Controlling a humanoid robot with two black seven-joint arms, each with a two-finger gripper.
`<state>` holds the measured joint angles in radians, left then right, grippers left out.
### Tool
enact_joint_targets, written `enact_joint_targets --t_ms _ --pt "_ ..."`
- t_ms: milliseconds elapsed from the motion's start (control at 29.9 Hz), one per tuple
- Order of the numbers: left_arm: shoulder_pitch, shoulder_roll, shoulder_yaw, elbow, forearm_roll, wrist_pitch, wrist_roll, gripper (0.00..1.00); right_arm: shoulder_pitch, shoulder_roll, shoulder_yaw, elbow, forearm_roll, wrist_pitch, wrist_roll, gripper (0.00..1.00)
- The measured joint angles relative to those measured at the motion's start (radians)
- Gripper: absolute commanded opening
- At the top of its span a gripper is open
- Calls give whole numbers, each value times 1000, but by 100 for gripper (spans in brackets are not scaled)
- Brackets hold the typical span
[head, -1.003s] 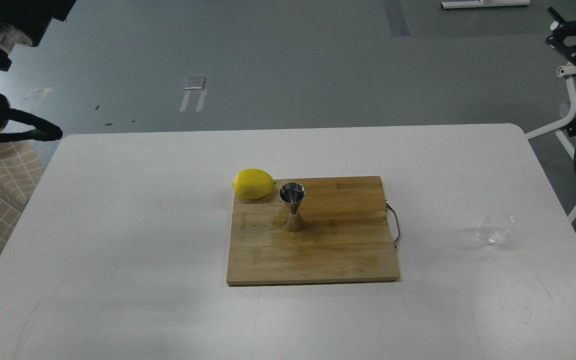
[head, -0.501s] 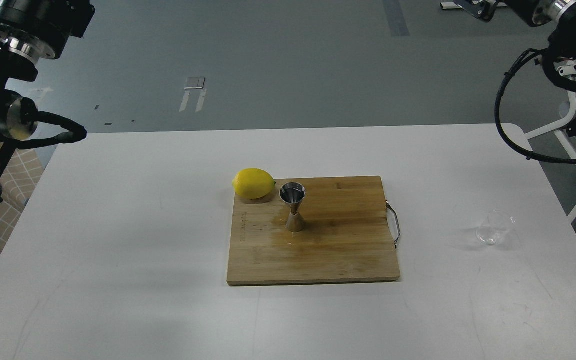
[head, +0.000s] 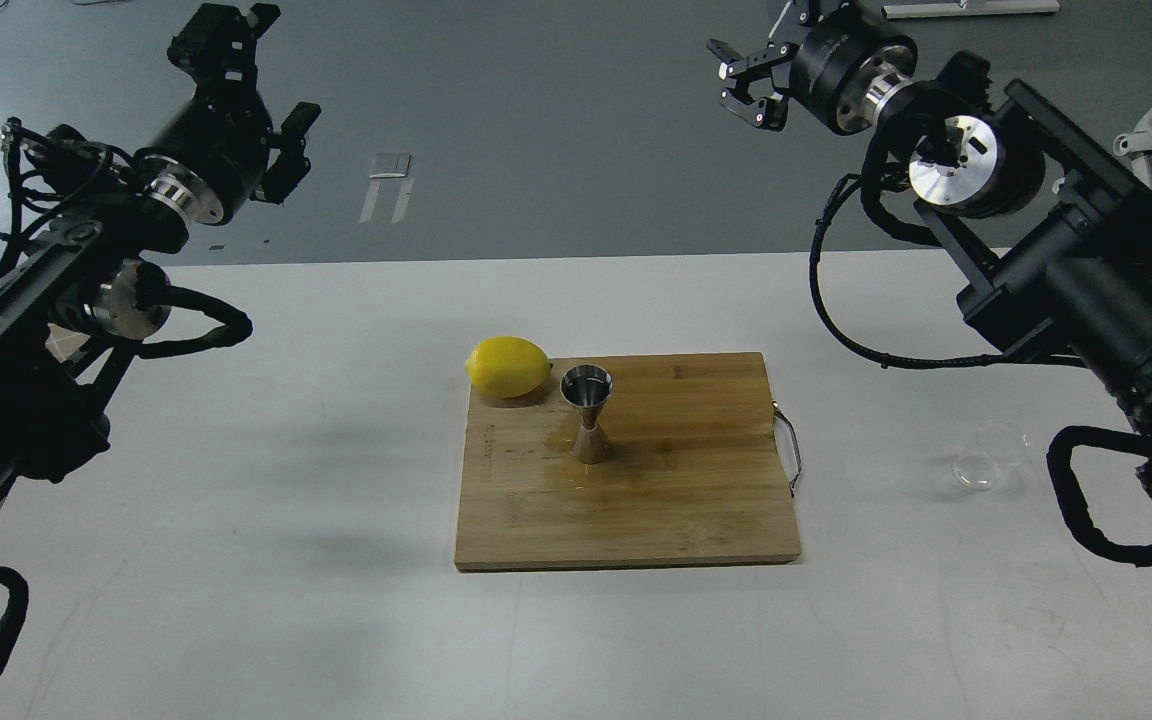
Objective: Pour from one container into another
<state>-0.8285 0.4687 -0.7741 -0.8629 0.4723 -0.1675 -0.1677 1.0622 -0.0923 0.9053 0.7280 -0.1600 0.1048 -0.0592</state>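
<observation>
I take the wooden cutting board (head: pixel 656 500) in the middle of the white desk (head: pixel 236 560) as my landmark. The steel jigger (head: pixel 587 414) stands upright on the board's far left part, larger cone uppermost, its base resting on a wet-looking patch of the wood. A yellow lemon (head: pixel 508 367) lies at the board's far left corner, just beside the jigger and apart from it; I cannot tell whether it sits on the wood or just off its edge. A thin metal handle (head: pixel 787 447) runs along the board's right edge.

The clear glass tumbler (head: pixel 988 454) stands on the desk well to the right of the board, past that handle, near the desk's right edge. It looks upright; whether it holds any liquid I cannot make out through the glass.

Neither of my arms touches anything. My left claw (head: pixel 236 45) hangs high above the floor beyond the desk's far edge, well to the left of the board; it is dark, and its two fingers stand apart. My right claw (head: pixel 746 85) is raised beyond the board's far right, also over the floor, its two fingers spread apart and holding nothing. The right arm's thick links pass above the tumbler's side of the desk.
</observation>
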Motion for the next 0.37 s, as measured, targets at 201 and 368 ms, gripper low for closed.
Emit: enact_joint_targets --t_ms 201,368 --pt "46 -80 -137 88 -2 -113 -54 98 -12 56 2 -17 -2 39 3 100" --pt "48 -130 -195 127 -3 -150 -68 98 -30 74 20 -44 3 112 4 100"
